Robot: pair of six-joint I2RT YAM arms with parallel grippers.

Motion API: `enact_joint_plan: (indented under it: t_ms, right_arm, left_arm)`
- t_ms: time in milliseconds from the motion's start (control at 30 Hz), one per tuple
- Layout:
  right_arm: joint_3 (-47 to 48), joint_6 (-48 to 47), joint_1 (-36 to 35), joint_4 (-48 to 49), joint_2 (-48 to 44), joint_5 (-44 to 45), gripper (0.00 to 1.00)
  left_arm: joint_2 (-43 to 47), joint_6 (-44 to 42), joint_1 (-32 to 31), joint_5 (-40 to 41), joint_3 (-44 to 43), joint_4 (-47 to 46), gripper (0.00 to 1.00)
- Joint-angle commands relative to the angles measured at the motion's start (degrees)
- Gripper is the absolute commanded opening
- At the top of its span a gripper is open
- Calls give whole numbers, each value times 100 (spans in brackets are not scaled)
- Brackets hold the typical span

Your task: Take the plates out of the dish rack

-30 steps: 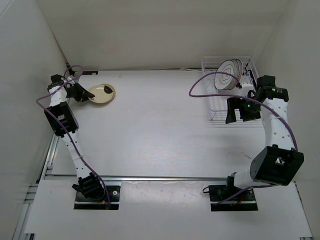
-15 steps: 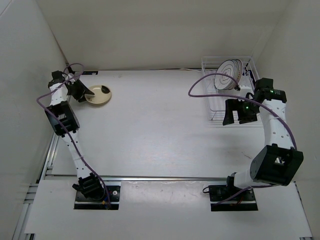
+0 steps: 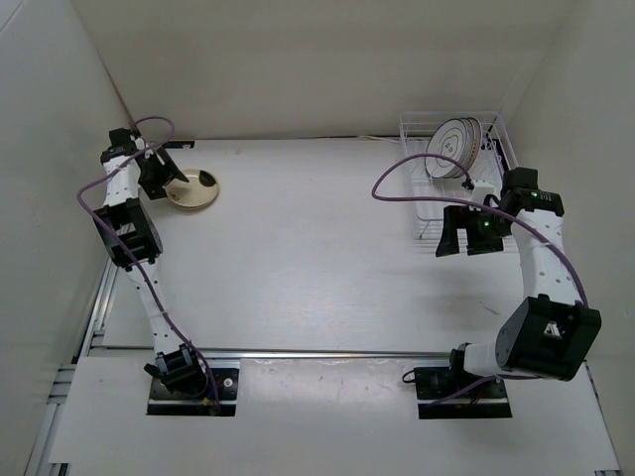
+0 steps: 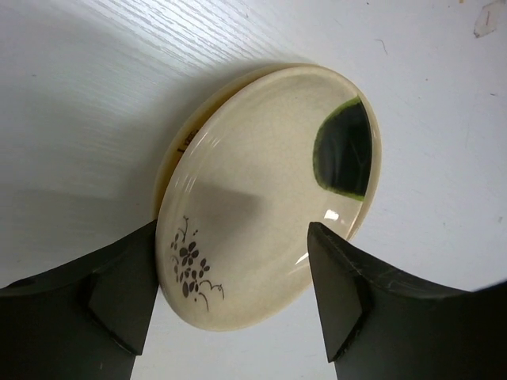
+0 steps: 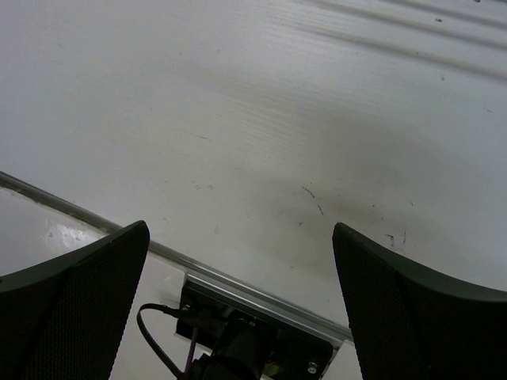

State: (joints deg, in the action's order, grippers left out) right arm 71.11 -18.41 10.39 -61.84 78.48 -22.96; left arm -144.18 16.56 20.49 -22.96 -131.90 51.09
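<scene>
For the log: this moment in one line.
left gripper: open, around tan plate; right gripper: open, empty; ringed plate: in dish rack

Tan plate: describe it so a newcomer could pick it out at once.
Look to the far left corner of the white table, opposite the dish rack. The tan plate lies flat there by the left gripper. Unlike the ringed white plate standing in the rack, it is small, tan, with a dark green patch at its rim.

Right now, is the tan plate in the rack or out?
Out: the tan plate sits on the table far left; the dish rack is far right.
</scene>
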Motion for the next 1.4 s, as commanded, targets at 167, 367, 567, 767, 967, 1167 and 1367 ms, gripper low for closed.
enact_joint_plan:
  t_ms: [167,367,567,767,967,1167,1367]
  right_arm:
    - [-106,128,15,348,-263,-288,100]
    - [594,338,15,585,-8,-157,100]
    - [2647,944,15,1068,921,710,100]
    - [5761,1279,-107,1069,2706,2224,100]
    - [6468,1217,-362,1509,3463,2850,98]
    - [5738,1217,-538,2072,3665,2736,90]
    - [6116,1340,-538,2071,4281,2481,67]
  left_arm:
    - [926,-205,-124,881,-38,138,83]
    - [1138,-329,-124,1513,339,252,84]
    - [1796,-407,-177,1611,612,305,83]
    - [2771,-969,-677,1259,665,410,84]
    - [3554,-1461,-1591,1076,788,463,86]
    - [3853,-1918,-2224,602,963,700,86]
    - [3801,-2095,-2734,311,1148,911,86]
